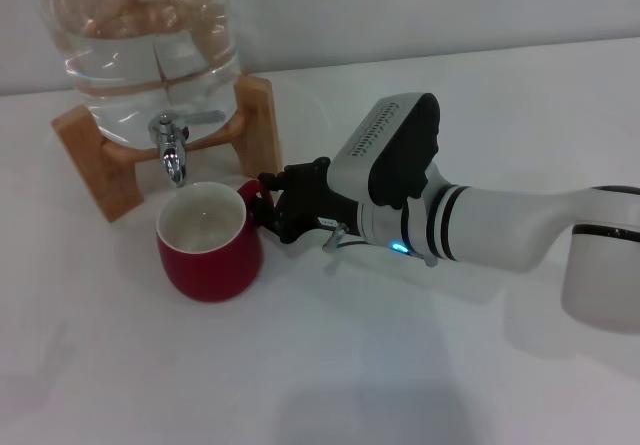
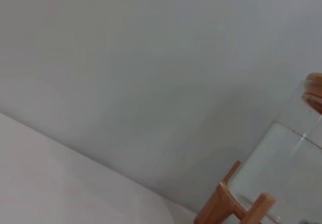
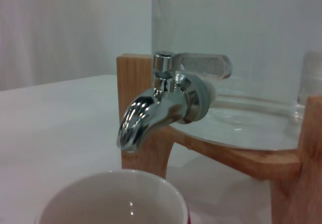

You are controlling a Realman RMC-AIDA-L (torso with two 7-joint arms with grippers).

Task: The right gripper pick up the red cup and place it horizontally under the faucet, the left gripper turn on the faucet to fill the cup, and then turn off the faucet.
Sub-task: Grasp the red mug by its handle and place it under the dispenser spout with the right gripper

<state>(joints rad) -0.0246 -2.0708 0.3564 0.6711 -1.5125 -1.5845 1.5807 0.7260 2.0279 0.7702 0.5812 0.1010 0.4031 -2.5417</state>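
Your right end effector (image 1: 268,205) reaches in from the right across the white counter (image 1: 400,365), its black fingers closed around the loop handle of the red cup (image 1: 208,245). The cup stands upright on the counter, mouth up, its off-white inside showing. It sits directly below the spout of the faucet (image 1: 171,150), and a gap separates the rim from the spout tip. In your right wrist view, the faucet (image 3: 161,105) hangs just above and behind the cup's rim (image 3: 113,196), with the flat lever lying along the front of the clear water jar (image 3: 241,48). The jar rests on its wooden stand (image 1: 255,120). Your left end effector appears in none of the views.
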